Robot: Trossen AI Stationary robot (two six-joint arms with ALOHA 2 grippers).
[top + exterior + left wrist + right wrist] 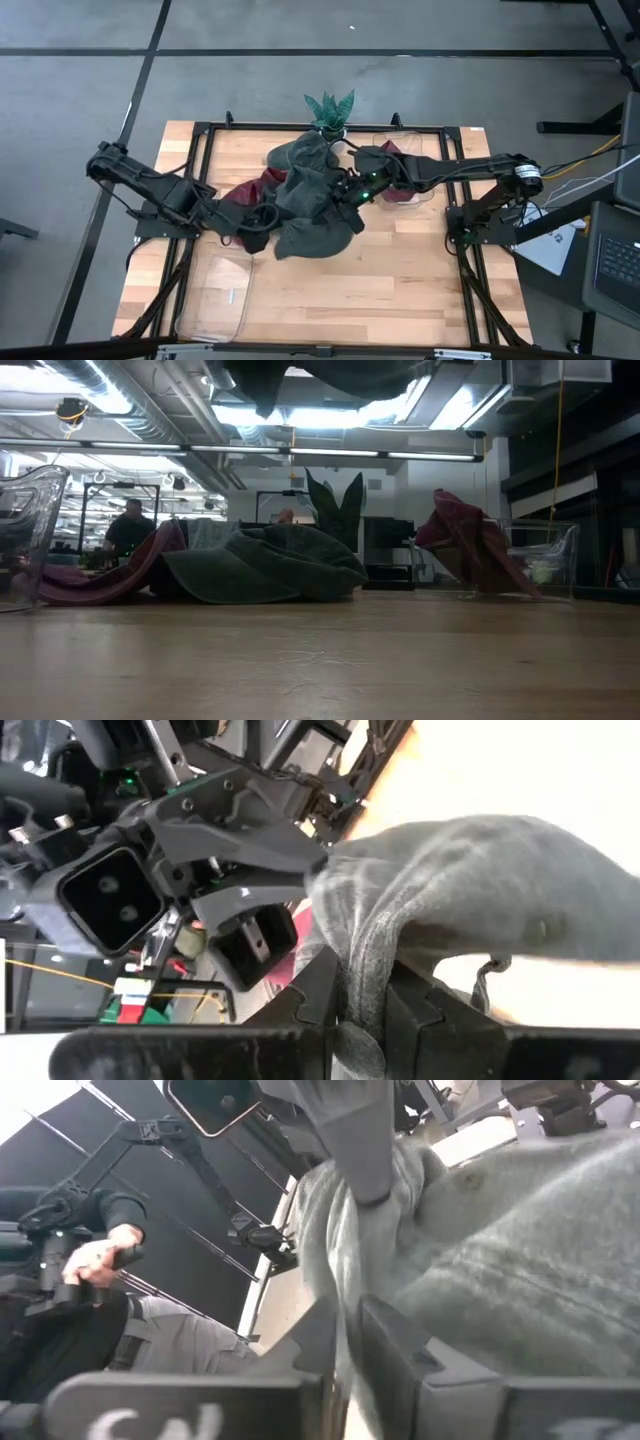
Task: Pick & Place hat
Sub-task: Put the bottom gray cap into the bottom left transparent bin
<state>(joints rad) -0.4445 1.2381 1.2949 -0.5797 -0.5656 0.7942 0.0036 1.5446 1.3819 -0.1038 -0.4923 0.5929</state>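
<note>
Both pincers pinch the same grey hat [310, 205] above the middle of the wooden table [400, 290]. The left gripper [362, 1005] has its two dark fingers nearly together, with a fold of grey fabric squeezed between them. The right gripper [345, 1342], facing it from the other side, clamps a second fold just as narrowly. Between the two, the hat hangs bunched and lifted, all of it clear of the wood. A maroon garment [245, 190] lies just beside the left gripper, and more maroon cloth [405, 192] sits under the right arm, in a clear container [545, 555].

The risk is a tug-of-war: if the arms pull apart unevenly, the thin fold could slip from one pincer, or the hat could drag the maroon garment along with it. Only a small pinch of cloth is held on each side, so the hold looks slim.

A second clear bin [215, 295] waits near the table's front edge, on the left arm's side. A potted plant [330, 112] stands at the far edge. Beyond the table a person [128, 530] sits in the open workshop, and another's hand [100, 1252] grips a dark control handle.
</note>
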